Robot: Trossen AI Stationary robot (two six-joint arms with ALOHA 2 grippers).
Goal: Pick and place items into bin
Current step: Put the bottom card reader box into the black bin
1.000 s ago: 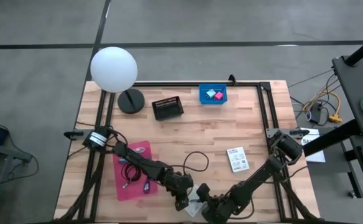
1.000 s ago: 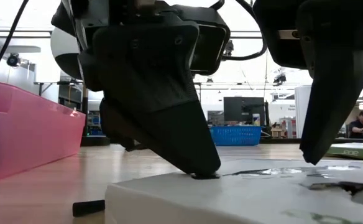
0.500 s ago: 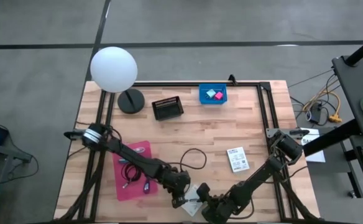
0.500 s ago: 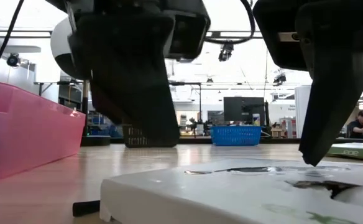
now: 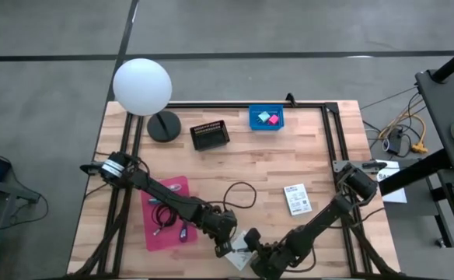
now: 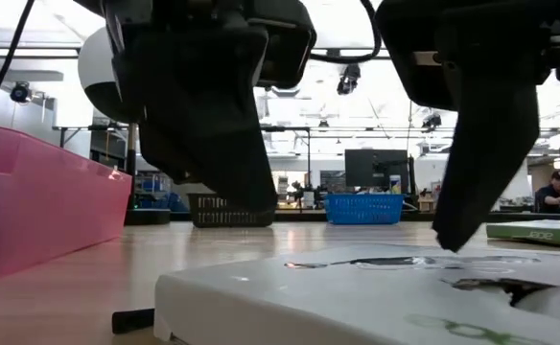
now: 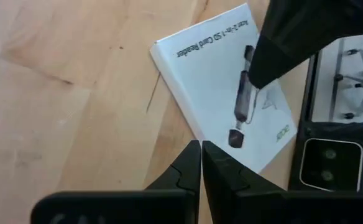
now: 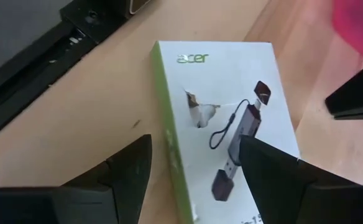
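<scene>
My left gripper (image 5: 225, 247) and right gripper (image 5: 262, 260) flanked a white packet (image 5: 244, 249). Another packet (image 5: 296, 199) lay apart.

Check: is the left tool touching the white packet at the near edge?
Apart. The low view shows the left tool shut and lifted, with room background visible between its tip and the white packet. The left wrist view agrees.

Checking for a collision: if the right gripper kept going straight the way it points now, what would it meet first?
Most likely the white card-reader packet: the right gripper hangs open just over it, fingers straddling it. The shut left gripper hovers close by.
</scene>
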